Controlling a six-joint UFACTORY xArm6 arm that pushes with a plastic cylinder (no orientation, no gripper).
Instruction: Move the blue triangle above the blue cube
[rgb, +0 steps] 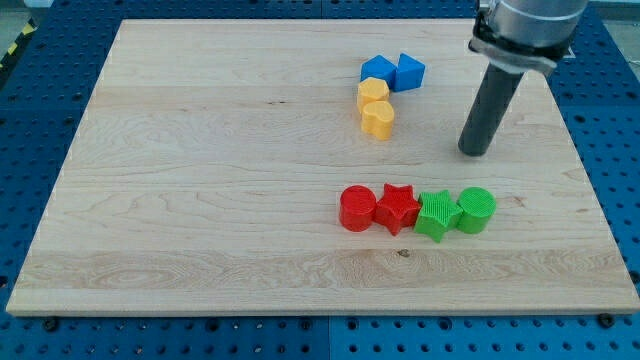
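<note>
Blue triangle (410, 71) and blue cube (377, 70) lie touching, upper centre-right of the frame; triangle at the cube's right.

views: one camera only, nothing shared | position: raised, at the board's (200, 200) bottom edge | facing: tilted down across the board toward its far edge | range: middling, all four edges in frame with blue pegboard (40, 60) around | cutoff: arm (525, 25) cropped at the view's top right

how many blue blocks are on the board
2: one blue block at the view's top touching the yellow pair, the other blue block against its right side. None seem hidden; my tip stands right of them.
</note>
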